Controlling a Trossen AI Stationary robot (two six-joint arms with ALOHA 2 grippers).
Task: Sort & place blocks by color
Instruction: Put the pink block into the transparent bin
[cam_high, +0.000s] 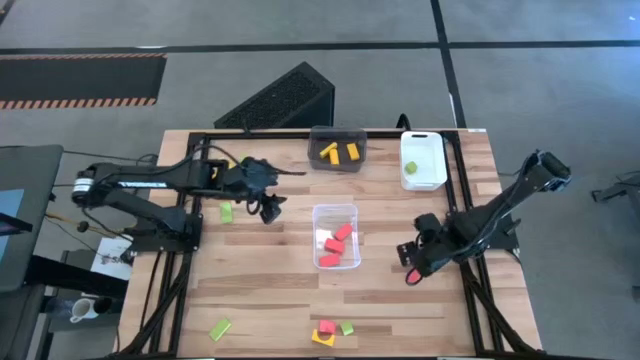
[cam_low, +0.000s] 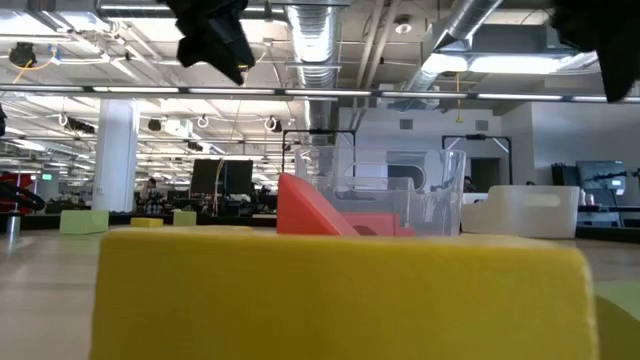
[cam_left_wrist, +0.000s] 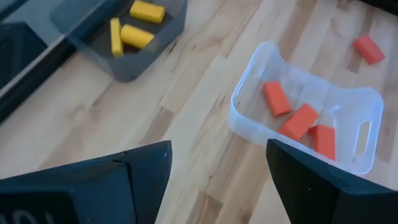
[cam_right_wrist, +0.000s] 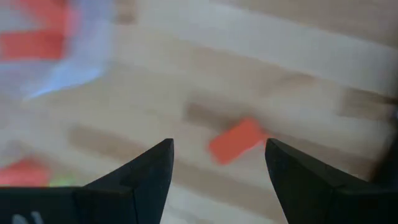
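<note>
The red block (cam_right_wrist: 237, 141) lying loose on the desk (cam_high: 260, 290) just beneath the right end effector (cam_right_wrist: 217, 163) — jaws wide, empty — looks light, rigid and smooth, best pinched across its short flat sides.

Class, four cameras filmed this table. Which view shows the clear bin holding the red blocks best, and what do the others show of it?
The left wrist view: the clear bin is at its right, three red blocks inside distinct. The high view shows the bin small, mid-table. The low view shows it side-on behind a yellow block. The right wrist view catches only a blurred corner.
</note>
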